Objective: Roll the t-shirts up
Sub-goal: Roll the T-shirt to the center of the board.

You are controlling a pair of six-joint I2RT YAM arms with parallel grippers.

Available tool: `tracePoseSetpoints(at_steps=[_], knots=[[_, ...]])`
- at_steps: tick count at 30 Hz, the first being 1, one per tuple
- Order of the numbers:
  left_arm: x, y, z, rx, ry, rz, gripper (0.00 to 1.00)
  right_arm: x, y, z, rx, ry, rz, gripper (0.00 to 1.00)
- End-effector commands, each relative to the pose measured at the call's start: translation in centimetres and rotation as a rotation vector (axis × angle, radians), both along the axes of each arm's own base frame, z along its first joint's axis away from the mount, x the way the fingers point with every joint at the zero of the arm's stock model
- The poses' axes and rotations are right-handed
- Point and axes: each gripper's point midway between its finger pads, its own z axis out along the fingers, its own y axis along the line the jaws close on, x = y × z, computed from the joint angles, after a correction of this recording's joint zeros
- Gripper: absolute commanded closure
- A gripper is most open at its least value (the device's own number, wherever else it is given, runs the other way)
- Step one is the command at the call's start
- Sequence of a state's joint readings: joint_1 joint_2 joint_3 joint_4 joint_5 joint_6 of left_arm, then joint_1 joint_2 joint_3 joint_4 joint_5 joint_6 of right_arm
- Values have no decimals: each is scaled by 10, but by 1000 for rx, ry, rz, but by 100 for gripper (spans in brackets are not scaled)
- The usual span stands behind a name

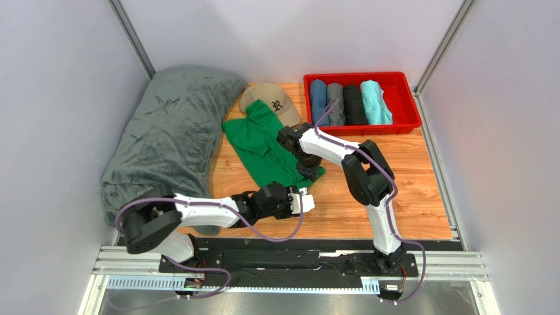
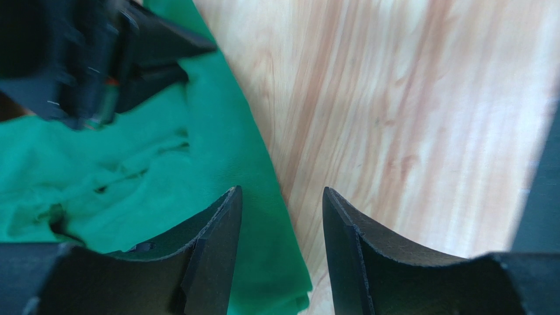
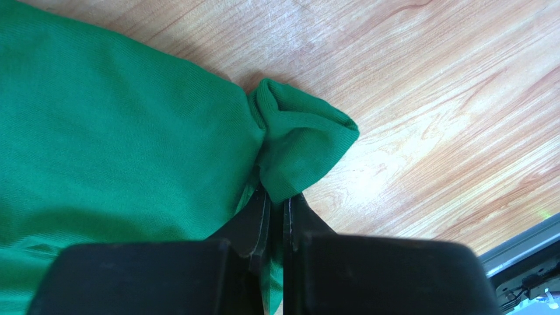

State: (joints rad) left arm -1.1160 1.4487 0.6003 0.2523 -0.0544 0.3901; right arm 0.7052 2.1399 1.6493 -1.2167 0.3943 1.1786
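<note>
Green tee (image 1: 263, 141) lies flat on the tabletop (image 1: 357, 215), left of centre, its long axis running from far-left by the tan cap (image 1: 279, 98) to near-right. Right fingers (image 3: 250, 226) are clenched on the near-right corner, a small fold of cloth bunched just past the tips. Left fingers (image 2: 213, 236) are spread and grasp nothing; they hang just near of that same end, the hem passing under one finger and bare wood under the other. We judge both arms are at the near-right end, so a roll would run along the long axis toward the cap. Four rolled tees (image 1: 348, 102) sit in the red bin (image 1: 407, 121), far right. Grey blanket (image 1: 171, 125) is heaped at the left.
</note>
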Motion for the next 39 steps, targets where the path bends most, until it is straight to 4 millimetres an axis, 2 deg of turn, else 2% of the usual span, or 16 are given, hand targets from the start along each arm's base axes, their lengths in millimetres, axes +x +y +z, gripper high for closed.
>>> tracePoseSetpoints(at_steps=[1, 9, 12, 16, 17, 18, 21, 22, 24, 25, 28, 32, 34, 37, 38, 39], knots=[[24, -11, -1, 56, -111, 75, 43, 4, -1, -23, 3, 34, -27, 100], [24, -9, -28, 153, -159, 94, 43, 5, 0, -27, 9, 43, -22, 100], [27, -7, -36, 173, -152, 124, 49, 6, 0, -23, 18, 35, -20, 100], [22, -6, -33, 139, -119, 132, 82, 8, 0, -17, 41, 1, -9, 100], [22, -7, -27, 117, -112, 134, 96, 9, 0, -16, 51, -12, -9, 100], [21, -7, -26, 103, -78, 139, 100, 10, 1, -11, 65, -31, -7, 100], [14, -9, -19, 43, 47, 136, 100, 13, 2, -7, 99, -77, 2, 83], [19, -5, -16, 26, 80, 156, 100, 16, 5, 5, 130, -117, 10, 71], [13, -4, -9, -29, 164, 138, 100, 20, 7, 9, 165, -175, 14, 61], [20, 0, -3, -60, 176, 157, 100, 25, 8, 22, 188, -221, 16, 53], [15, 4, 0, -115, 281, 148, 100, 32, 6, 32, 209, -296, 16, 42], [24, 16, -1, -171, 385, 185, 100, 43, 8, 62, 284, -438, 6, 38], [21, 17, -4, -191, 435, 177, 100, 38, 5, 60, 301, -466, 3, 38], [23, 22, -9, -213, 496, 190, 100, 48, 10, 83, 398, -604, -28, 37], [23, 23, -10, -216, 512, 195, 100, 41, 4, 75, 400, -605, -31, 37], [24, 25, -11, -224, 536, 197, 100, 42, 4, 84, 427, -641, -32, 37]])
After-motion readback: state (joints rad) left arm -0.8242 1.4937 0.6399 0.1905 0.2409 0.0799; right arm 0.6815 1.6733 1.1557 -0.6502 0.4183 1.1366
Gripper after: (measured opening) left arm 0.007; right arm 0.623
